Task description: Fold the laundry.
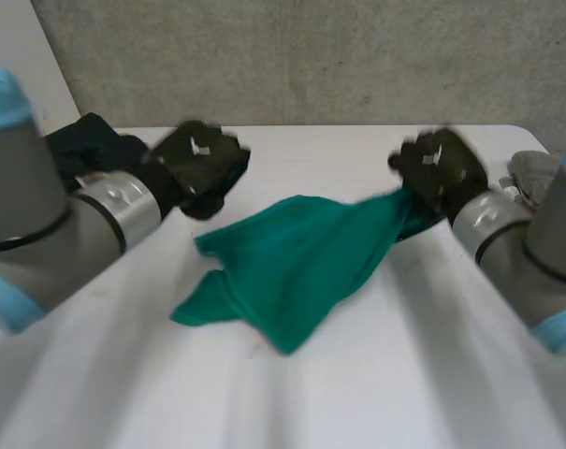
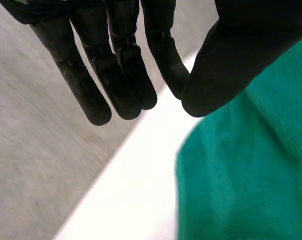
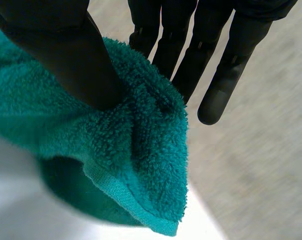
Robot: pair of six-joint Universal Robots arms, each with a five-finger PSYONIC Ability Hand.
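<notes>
Teal towel [image 1: 292, 267] corner pinched by right hand [image 1: 440, 168] (left hand [image 1: 198, 166] fingers [image 2: 126, 85] straight).

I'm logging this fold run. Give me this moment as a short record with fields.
cloth: green towel, crumpled on the white table, one corner lifted
right robot hand: pinches that corner, thumb against fingers
left robot hand: nearly closed, empty, above the table beside the towel
other items: dark garment behind the left arm; grey cloth by the right arm

Towel [image 1: 292, 262] on table [image 1: 404, 374]; right hand [image 1: 439, 168] on its right corner; left hand [image 1: 198, 166] apart, leftward; clothes pile [image 1: 86, 140] behind.
</notes>
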